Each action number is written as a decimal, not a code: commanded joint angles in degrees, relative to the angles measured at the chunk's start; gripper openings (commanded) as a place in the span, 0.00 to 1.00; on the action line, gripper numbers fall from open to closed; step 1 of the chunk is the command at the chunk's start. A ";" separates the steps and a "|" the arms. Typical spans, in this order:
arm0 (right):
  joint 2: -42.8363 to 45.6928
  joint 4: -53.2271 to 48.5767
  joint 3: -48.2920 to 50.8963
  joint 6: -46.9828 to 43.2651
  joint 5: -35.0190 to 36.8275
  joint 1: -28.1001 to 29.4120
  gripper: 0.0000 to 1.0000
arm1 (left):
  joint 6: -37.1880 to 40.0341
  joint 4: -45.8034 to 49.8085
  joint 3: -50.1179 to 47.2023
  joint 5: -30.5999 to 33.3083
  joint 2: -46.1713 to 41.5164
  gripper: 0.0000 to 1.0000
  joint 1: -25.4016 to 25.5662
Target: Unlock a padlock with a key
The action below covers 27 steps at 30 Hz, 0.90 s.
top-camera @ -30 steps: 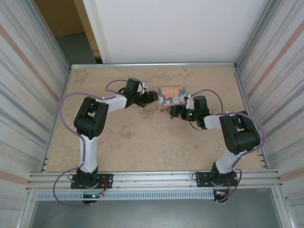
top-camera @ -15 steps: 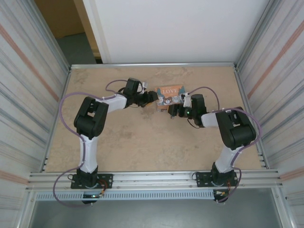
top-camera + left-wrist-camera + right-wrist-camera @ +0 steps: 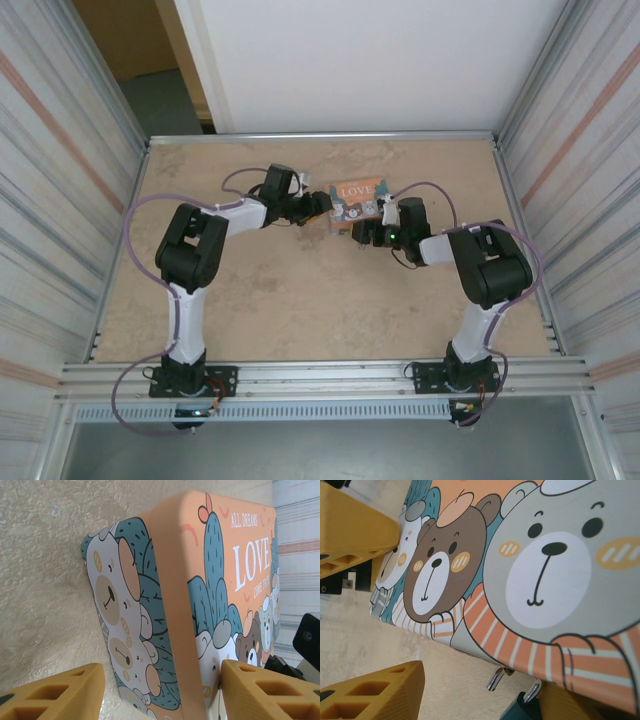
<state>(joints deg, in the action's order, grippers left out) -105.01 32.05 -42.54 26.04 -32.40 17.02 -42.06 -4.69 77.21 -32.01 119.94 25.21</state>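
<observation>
The right claw (image 3: 485, 685) had advanced left to the box (image 3: 225, 555) and narrowed, still open around the padlock (image 3: 520, 711) hanging below the box edge. The left claw (image 3: 318, 207) clamped the box. Padlock grip likely imminent.

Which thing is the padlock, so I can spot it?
Start at the orange LOVE box on the far middle of the table. In the right wrist view, look below the box's bear-printed side: the padlock is there. It alone is dark teal with thin silvery shackle legs, far smaller than the box.
</observation>
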 commanded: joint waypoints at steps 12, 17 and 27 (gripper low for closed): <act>-0.13 -0.43 -0.35 -1.74 -0.37 0.21 0.46 | -0.05 6.91 -1.82 2.35 0.47 0.61 -0.51; 0.13 -0.75 -0.09 -1.83 -0.40 0.12 0.41 | -0.21 6.86 -1.89 2.21 0.47 0.61 -0.51; -0.19 -1.62 -0.17 -1.68 0.75 0.07 0.26 | -0.31 6.70 -2.33 2.30 0.42 0.60 -0.43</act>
<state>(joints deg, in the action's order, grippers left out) -105.01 30.50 -42.54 24.97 -31.29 16.86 -42.26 -4.60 77.21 -32.16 119.90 25.17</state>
